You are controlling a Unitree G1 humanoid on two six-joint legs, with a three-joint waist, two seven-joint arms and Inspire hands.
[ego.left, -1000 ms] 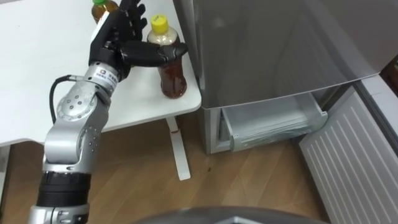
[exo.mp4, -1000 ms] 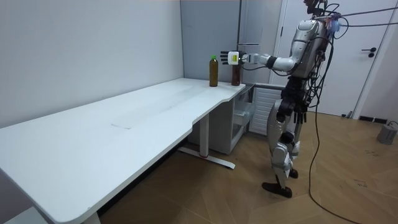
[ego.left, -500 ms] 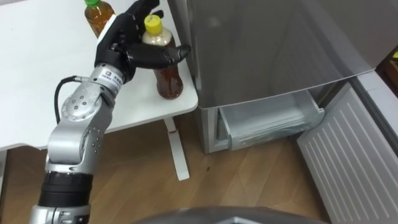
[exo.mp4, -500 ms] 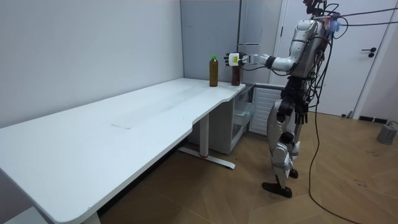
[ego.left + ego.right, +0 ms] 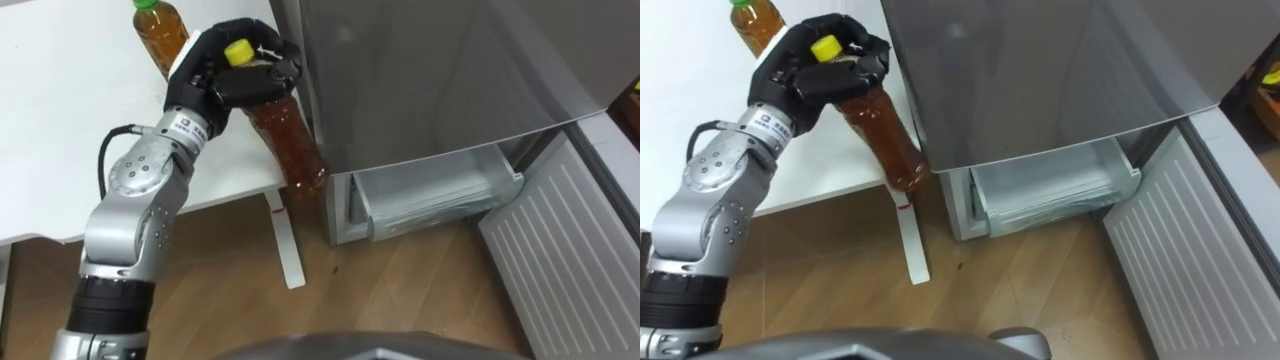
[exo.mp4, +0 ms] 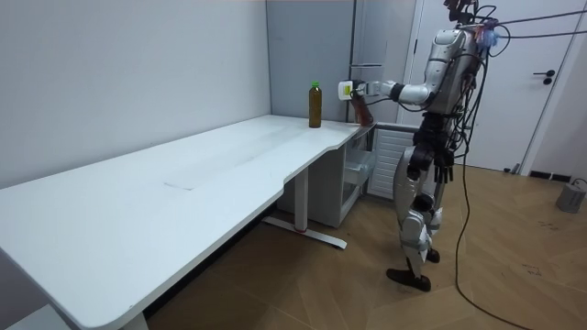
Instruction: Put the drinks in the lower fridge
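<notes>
My left hand (image 5: 215, 75) is shut on a yellow-capped bottle of brown drink (image 5: 290, 140), gripping it near the neck. The bottle is tilted, its base hanging past the white table's (image 5: 80, 120) right edge, close to the grey fridge (image 5: 430, 80). In the room view the same bottle (image 6: 364, 110) is held at the table's far corner by that hand (image 6: 348, 88). A green-capped bottle of brown drink (image 5: 160, 30) stands upright on the table behind the hand. My right hand (image 6: 447, 158) hangs by my hip in the room view.
The fridge's lower door (image 5: 570, 240) stands swung open to the right, showing a clear drawer (image 5: 430, 195) inside. Wooden floor lies below, with the table's white leg (image 5: 285, 240) next to the fridge. I stand upright facing the fridge and the table's corner.
My left hand closed round the yellow-capped bottle and moved its base past the table's edge, tilting it towards the fridge. The green-capped bottle has stayed put.
</notes>
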